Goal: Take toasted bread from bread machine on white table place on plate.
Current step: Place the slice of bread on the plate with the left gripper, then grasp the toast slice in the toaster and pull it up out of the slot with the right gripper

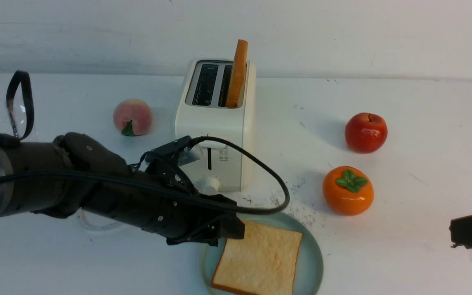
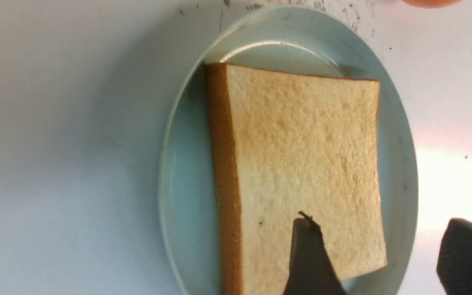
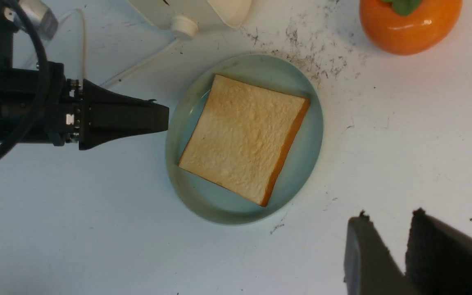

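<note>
One slice of toasted bread point(image 1: 260, 262) lies flat on the teal plate point(image 1: 314, 254) at the near edge of the white table point(image 1: 404, 102). A second slice point(image 1: 237, 73) stands upright in the right slot of the cream bread machine point(image 1: 215, 127) behind the plate. My left gripper point(image 1: 238, 230) hovers at the plate's left edge, open and empty. In the left wrist view point(image 2: 383, 246) one finger is over the slice point(image 2: 301, 155) and the other is beyond the plate rim point(image 2: 178, 164). My right gripper point(image 1: 453, 235) is at the right edge, partly open and empty point(image 3: 387, 215), apart from the plate point(image 3: 309, 135).
A peach point(image 1: 132, 116) sits left of the toaster. A red apple point(image 1: 366, 132) and an orange persimmon point(image 1: 348, 190) sit to its right. The toaster's white cord point(image 3: 137, 69) trails on the table under my left arm. Dark specks point(image 1: 297, 196) mark the table by the plate.
</note>
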Controlling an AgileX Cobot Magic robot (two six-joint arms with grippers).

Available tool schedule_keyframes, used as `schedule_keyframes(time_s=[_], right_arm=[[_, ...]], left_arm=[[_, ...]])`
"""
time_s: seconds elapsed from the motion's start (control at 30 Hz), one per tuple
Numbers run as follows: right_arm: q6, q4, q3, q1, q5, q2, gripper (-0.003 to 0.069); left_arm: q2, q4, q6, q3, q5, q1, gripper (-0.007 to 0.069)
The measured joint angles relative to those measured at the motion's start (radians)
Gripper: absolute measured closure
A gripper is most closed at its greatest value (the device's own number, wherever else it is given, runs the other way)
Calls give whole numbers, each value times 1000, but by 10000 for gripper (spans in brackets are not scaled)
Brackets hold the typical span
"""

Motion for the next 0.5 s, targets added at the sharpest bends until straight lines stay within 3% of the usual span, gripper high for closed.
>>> schedule_keyframes(time_s=[0.17, 0.27, 0.33, 0.37, 0.43, 0.5], right_arm=[[-7, 1, 0, 0, -5, 0, 489], [-42, 13, -8, 0, -20, 1, 489], [-59, 19, -25, 0, -22, 6, 489], [-71, 22, -57, 0, -22, 16, 489], [-79, 23, -110, 0, -22, 44, 496], [-82, 29, -155, 0, -20, 76, 516]], left_arm=[[-52, 159, -101, 0, -31, 0, 240], [-103, 314, -200, 0, -33, 0, 305], [-139, 403, -276, 0, -25, 0, 364], [-201, 517, -364, 0, -2, 0, 463], [-264, 640, -452, 0, 33, 0, 586], [-326, 732, -527, 0, 59, 0, 638]])
